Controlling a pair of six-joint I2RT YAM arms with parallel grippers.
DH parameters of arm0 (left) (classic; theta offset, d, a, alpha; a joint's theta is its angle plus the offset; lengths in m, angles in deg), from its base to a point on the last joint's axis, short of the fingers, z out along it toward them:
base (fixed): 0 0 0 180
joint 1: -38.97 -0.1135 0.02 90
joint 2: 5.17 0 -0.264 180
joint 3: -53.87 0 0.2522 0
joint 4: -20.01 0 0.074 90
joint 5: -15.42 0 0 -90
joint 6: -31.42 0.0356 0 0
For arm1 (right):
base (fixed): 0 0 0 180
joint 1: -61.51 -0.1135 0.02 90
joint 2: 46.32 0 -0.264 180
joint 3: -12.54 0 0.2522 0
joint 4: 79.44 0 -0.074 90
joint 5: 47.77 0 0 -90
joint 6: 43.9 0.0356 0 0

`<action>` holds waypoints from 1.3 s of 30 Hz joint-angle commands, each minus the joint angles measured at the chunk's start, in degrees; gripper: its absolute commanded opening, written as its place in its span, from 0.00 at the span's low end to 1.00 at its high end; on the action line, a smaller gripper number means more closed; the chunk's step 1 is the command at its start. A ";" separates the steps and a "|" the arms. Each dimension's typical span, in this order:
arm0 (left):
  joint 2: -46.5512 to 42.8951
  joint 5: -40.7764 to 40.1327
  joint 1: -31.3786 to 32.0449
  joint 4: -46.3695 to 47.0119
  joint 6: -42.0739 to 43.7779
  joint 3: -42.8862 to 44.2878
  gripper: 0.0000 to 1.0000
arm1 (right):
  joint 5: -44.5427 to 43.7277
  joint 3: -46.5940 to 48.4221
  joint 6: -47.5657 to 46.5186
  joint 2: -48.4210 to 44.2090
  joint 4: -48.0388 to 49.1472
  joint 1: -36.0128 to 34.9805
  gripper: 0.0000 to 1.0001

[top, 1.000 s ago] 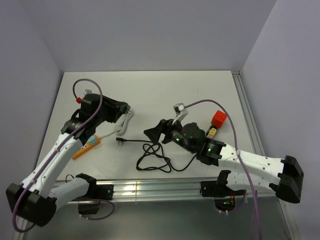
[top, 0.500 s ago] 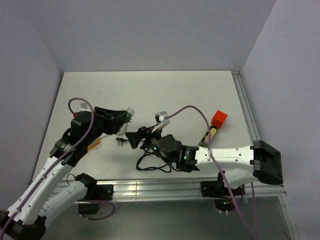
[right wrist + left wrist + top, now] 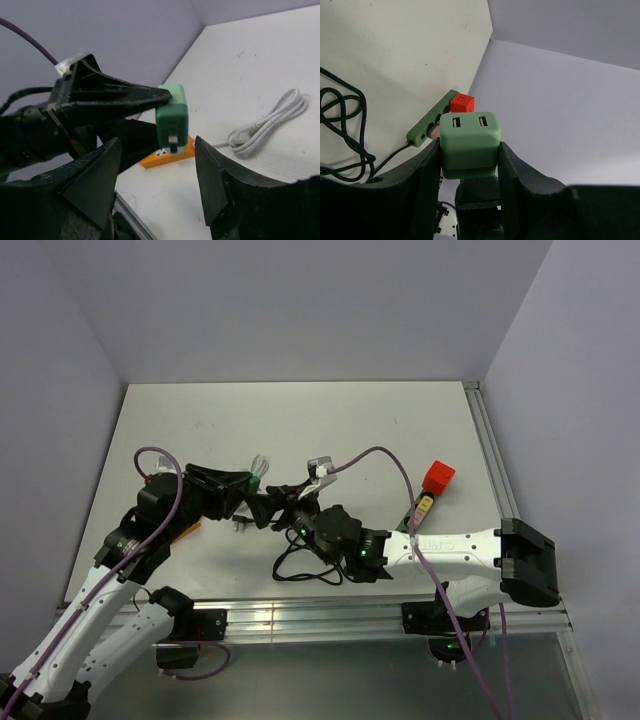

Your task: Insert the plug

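Green square plastic plug point(image 3: 469, 135) sits clamped in my left pincer point(image 3: 469, 160), held off the white bench point(image 3: 300, 420), closer to me than a second ago. My right pincer point(image 3: 156, 145) has swung over to face it, its jaws narrower but still apart and untouching.

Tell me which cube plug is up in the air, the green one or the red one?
The green charger, pinched in the left gripper. The red cube sits down at the end of the green power strip.
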 commanded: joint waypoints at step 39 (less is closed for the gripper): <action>-3.52 4.69 0.25 -0.65 0.05 1.99 0.00 | -2.92 5.28 -3.01 7.35 1.95 1.39 0.56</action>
